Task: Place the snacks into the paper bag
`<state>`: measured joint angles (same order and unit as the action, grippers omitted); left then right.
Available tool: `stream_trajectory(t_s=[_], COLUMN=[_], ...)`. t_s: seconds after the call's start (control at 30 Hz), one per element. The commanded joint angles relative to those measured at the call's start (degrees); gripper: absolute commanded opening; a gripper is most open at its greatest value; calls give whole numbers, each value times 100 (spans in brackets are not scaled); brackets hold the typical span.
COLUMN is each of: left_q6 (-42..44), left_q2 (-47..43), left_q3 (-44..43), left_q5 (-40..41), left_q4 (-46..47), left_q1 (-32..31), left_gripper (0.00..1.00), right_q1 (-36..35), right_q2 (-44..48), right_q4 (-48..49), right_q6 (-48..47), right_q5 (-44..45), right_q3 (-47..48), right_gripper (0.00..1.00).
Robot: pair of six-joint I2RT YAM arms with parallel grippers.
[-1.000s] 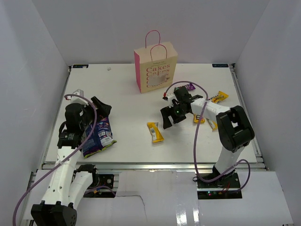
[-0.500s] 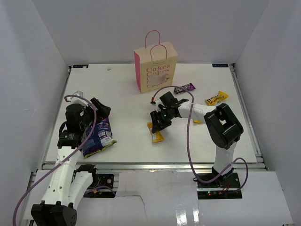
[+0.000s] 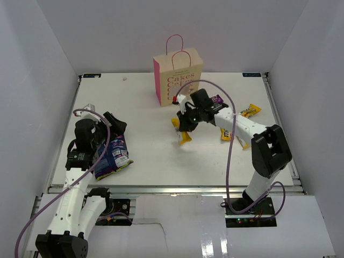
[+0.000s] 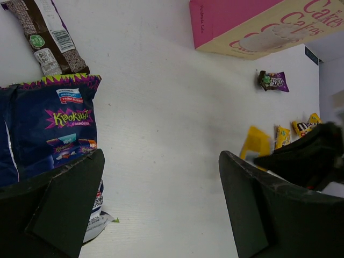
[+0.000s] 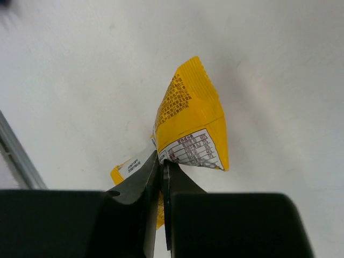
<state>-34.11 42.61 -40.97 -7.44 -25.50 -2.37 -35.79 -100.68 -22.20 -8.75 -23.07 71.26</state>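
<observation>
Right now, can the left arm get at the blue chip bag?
Likely yes. The left fingers hang open above the chip bag, one over its edge, nothing on it. The right fingers, shut on a yellow candy packet, are away by the paper bag.

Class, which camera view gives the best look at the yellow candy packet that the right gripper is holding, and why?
The right wrist view: the yellow candy packet fills mid-frame, its print visible, pinched by the right gripper. Top external shows the packet small, hanging under the gripper. Left wrist shows it only as a blurred yellow shape.
</observation>
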Motion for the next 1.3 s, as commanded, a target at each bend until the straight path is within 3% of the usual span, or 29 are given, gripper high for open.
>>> stream_trajectory(t_s=[0.0,0.13,0.27,0.33,0.53,0.87,0.97,1.17,1.27], left_q6=[9,9,27,27,9,-26,-52,-456,-930], left_q2=[45,81,46,37,81,178,212,379,581], left_q3=[10,63,63,45,45,63,63,37,-42], left_q5=[-91,-135,-143,-143,-161,-214,-214,40,365], left_q4=[106,177,212,220,264,317,317,212,-121], left_q1=[-9,-9,-9,-9,-9,0,-9,-9,-9], left_gripper=[98,98,98,98,98,98,98,98,98], right_q1=[466,827,1048,1100,1153,1390,1478,1514,1531], right_q2=[681,314,-679,-1030,-1557,-2016,-1903,-1568,-1533], right_q4=[295,426,628,1066,2737,3178,3099,3081,2993], right_q6=[-2057,-2772,-2650,-2570,-2605,-2439,-2123,-1841,-1762], right_q5=[-258,-32,294,618,1138,1121,858,725,768], right_q3=[1194,2994,5320,5826,6179,5847,5496,4854,4870], right_gripper=[8,8,8,8,8,8,18,60,73])
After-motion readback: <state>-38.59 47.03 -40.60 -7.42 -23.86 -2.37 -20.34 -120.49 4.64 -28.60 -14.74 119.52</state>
